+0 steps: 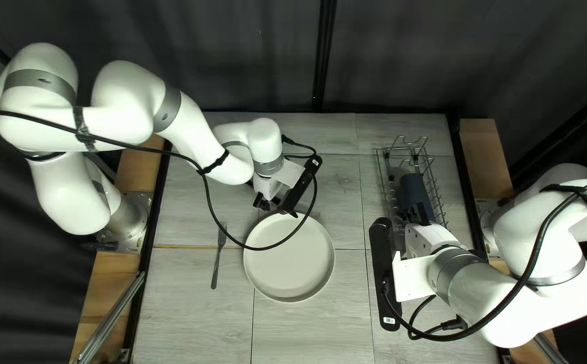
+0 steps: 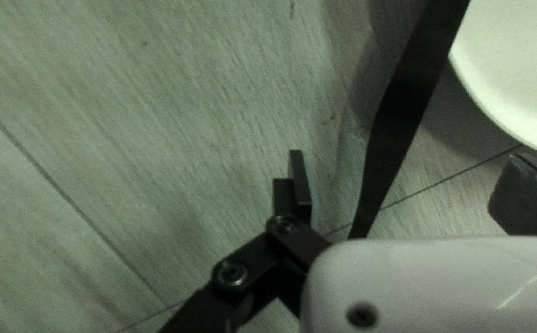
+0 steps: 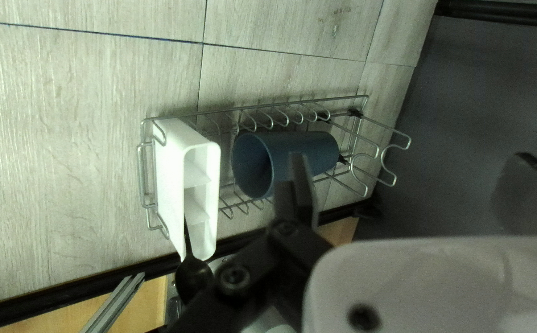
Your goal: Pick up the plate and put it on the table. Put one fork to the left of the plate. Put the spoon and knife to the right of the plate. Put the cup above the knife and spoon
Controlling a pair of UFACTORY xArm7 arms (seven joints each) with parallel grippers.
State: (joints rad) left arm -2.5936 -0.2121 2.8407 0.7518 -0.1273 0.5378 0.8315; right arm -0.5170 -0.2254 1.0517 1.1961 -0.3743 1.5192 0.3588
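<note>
Top left view: the plate (image 1: 290,259) lies flat on the table (image 1: 185,323), with the fork (image 1: 216,266) beside it at 9 o'clock. The left arm (image 1: 202,138) reaches to the plate's 12 o'clock; its cable (image 1: 259,249) sags across the plate. At 2 o'clock is the wire rack (image 1: 433,185), under the right arm (image 1: 472,283), with the cup (image 1: 415,192) inside.

Left wrist view, 12 being straight ahead: the left gripper (image 2: 407,157) is spread, holding nothing. The plate is between 1 and 2 o'clock, near one finger; backing off before closing would spare its rim.

Right wrist view, same clock: the right gripper (image 3: 410,157) is spread and empty. The cup lies on its side at 9 o'clock, its mouth facing a white holder (image 3: 169,179). The spoon (image 3: 193,277) leans from that holder at 8 o'clock, bowl outward. I cannot make out the knife.

Fetching from the rack seems the step in hand. For the spoon, pinch its neck and draw it along the slot; for the cup, straddle its wall, avoiding the wires.
</note>
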